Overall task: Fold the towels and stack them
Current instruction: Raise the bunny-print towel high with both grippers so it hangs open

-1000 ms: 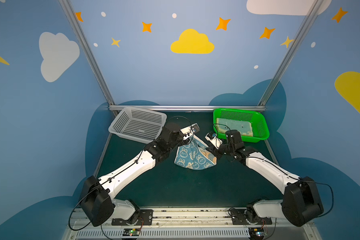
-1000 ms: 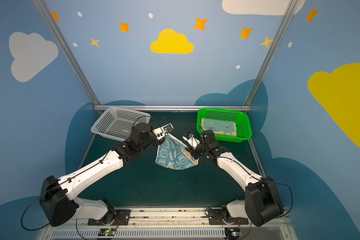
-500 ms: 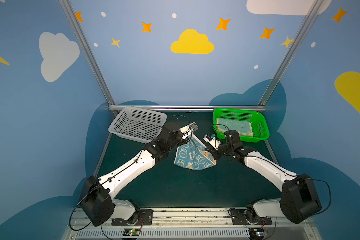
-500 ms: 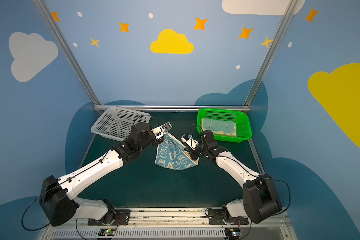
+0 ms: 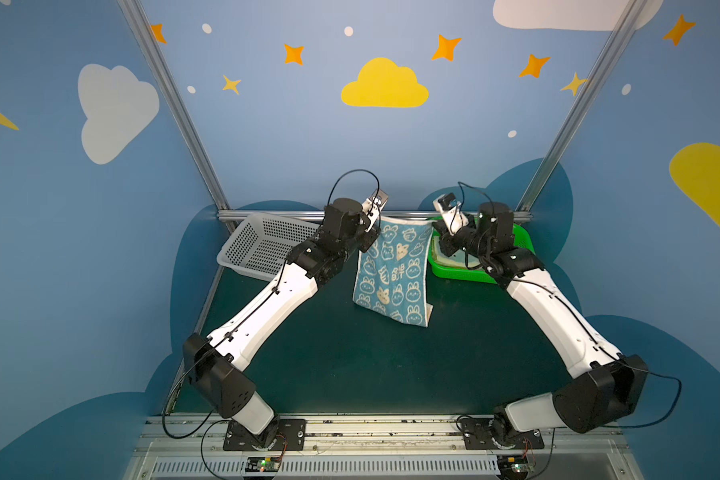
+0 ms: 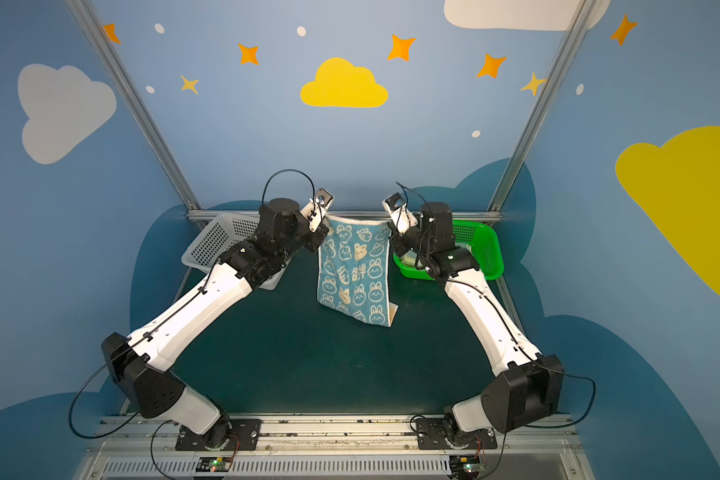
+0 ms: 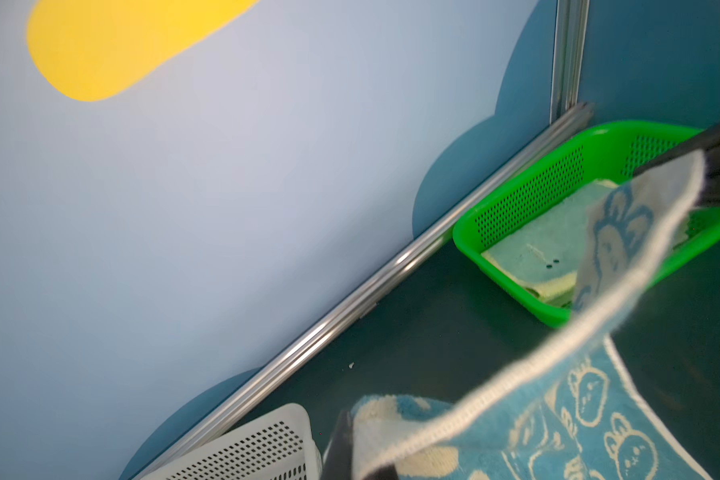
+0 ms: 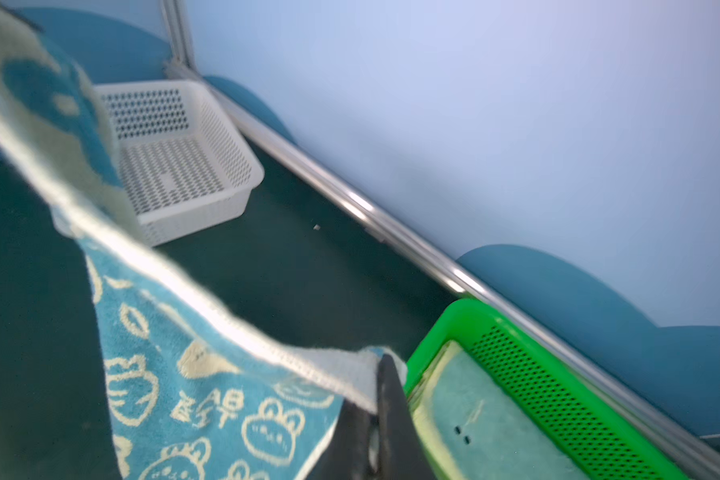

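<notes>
In both top views a grey basket (image 5: 262, 245) (image 6: 213, 241) of perforated plastic sits on the dark green surface (image 5: 350, 365) at centre left, against the back rail (image 5: 404, 215), partly hidden by the left arm.

Just right of it, the left tool (image 5: 373, 230) (image 6: 323, 232) is raised near the rail and clamped on the upper left corner of the blue-and-cream towel (image 5: 393, 274) (image 6: 354, 274). The left wrist view shows its dark fingers (image 7: 341, 440) pinched on the cloth's cream hem.

The towel hangs spread out in the middle of the frame, with its top edge stretched almost level between the two arms and its rabbit outlines and lettering facing the camera. Its lower right corner shows a small cream flap. Whether the bottom edge rests on the surface or hangs just clear of it cannot be told.

To the right, the right tool (image 5: 437, 232) (image 6: 391, 232) is closed on the towel's upper right corner. In the right wrist view its fingers (image 8: 387, 399) meet on the white hem.

At centre right, behind the right arm, stands a green basket (image 5: 524, 241) (image 6: 483, 245), also against the rail. A pale towel (image 7: 549, 245) (image 8: 487, 415) lies flat inside it, with a teal face and a yellowish edge.
</notes>
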Action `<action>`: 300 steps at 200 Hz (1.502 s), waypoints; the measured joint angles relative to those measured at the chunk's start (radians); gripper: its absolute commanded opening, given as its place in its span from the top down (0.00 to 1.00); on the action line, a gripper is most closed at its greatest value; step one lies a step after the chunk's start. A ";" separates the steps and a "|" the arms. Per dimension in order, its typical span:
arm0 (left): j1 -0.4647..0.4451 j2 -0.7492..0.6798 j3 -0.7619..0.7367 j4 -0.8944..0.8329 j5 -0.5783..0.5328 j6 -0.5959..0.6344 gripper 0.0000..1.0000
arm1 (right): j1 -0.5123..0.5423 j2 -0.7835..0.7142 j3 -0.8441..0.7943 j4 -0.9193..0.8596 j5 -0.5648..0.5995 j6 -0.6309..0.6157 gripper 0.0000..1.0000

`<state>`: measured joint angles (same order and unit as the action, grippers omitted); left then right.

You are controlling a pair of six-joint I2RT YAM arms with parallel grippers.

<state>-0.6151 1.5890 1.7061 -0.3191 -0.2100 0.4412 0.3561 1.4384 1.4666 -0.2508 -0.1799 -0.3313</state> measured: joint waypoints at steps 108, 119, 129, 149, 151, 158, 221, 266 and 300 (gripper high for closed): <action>-0.072 -0.206 0.113 -0.211 0.110 -0.150 0.96 | 0.017 -0.209 0.106 -0.058 -0.183 -0.008 1.00; -0.098 -0.244 0.113 -0.213 0.116 -0.159 0.96 | 0.029 -0.235 0.119 -0.066 -0.201 -0.005 1.00; -0.121 -0.274 0.113 -0.214 0.121 -0.167 0.96 | 0.041 -0.251 0.134 -0.071 -0.214 -0.003 1.00; -0.149 -0.322 0.119 -0.221 0.135 -0.194 0.96 | 0.071 -0.280 0.156 -0.079 -0.238 0.019 1.00; -0.151 -0.327 0.119 -0.222 0.137 -0.197 0.96 | 0.074 -0.283 0.158 -0.080 -0.241 0.021 1.00; -0.159 -0.341 0.119 -0.228 0.139 -0.211 0.96 | 0.085 -0.293 0.163 -0.086 -0.249 0.026 1.00; -0.191 -0.537 -0.095 -0.218 0.152 -0.333 0.96 | 0.153 -0.410 0.072 -0.104 -0.289 0.074 1.00; -0.173 -0.497 -0.173 -0.194 0.056 -0.349 0.96 | 0.149 -0.347 0.031 -0.101 -0.213 0.070 1.00; -0.039 -0.337 -0.149 -0.188 0.047 -0.365 0.96 | 0.110 -0.172 0.033 -0.077 -0.153 0.060 1.00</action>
<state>-0.6537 1.2522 1.5570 -0.5076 -0.1627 0.0765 0.4660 1.2659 1.4998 -0.3279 -0.3332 -0.2714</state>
